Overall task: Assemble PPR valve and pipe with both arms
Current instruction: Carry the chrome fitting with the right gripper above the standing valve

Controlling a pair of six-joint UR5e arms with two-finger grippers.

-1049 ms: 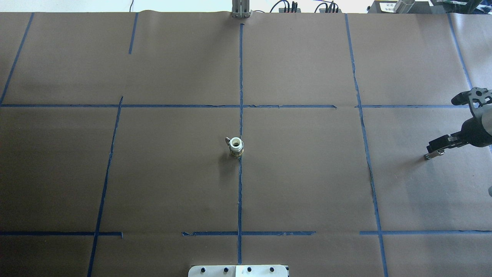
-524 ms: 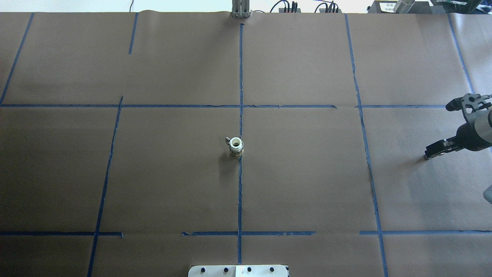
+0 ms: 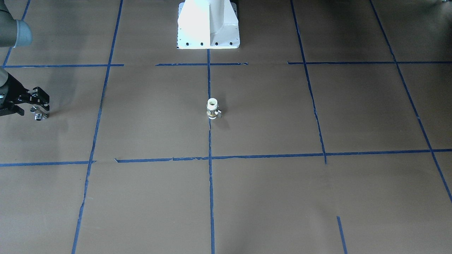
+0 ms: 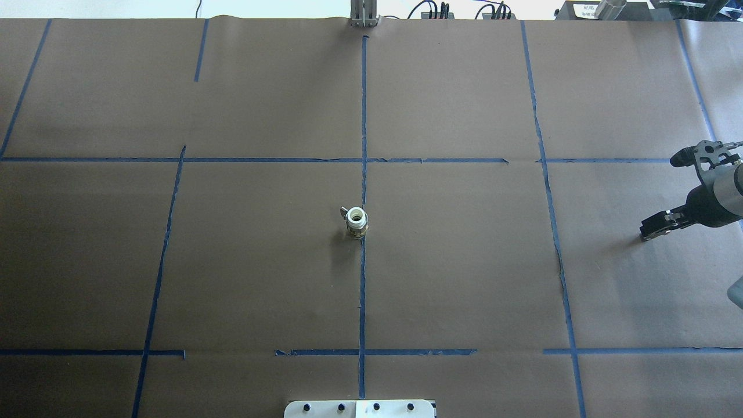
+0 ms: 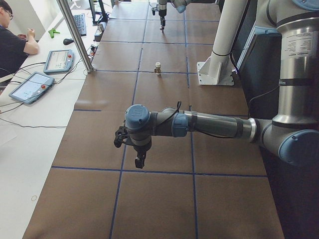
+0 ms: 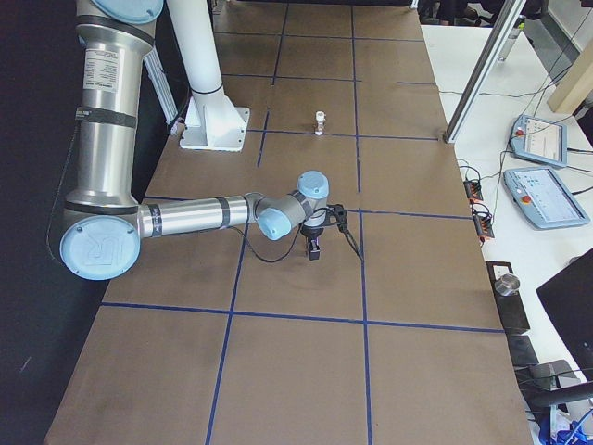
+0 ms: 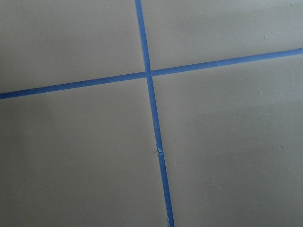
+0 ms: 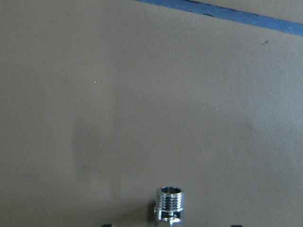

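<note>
The PPR valve (image 4: 356,222), with white ends and a brass middle band, stands upright on the centre tape line; it also shows in the front view (image 3: 212,108). The pipe, a small chrome fitting (image 3: 38,114), lies at the table's right side. My right gripper (image 4: 651,229) is low over it and hides it from overhead. In the right wrist view the fitting's threaded stub (image 8: 169,202) sits at bottom centre between widely spread fingertips, so the gripper is open around it. My left gripper (image 5: 140,160) hangs above bare table far from both parts; I cannot tell whether it is open or shut.
The white robot base (image 3: 208,24) stands at the table's near-robot edge. Blue tape lines (image 7: 151,109) grid the brown table cover. An operator (image 5: 15,35), tablets (image 5: 60,59) and a metal post (image 5: 75,35) sit along the far side.
My right gripper has moved slightly left and down over the chrome fitting, which now is covered in the overhead view. The valve has not moved.
</note>
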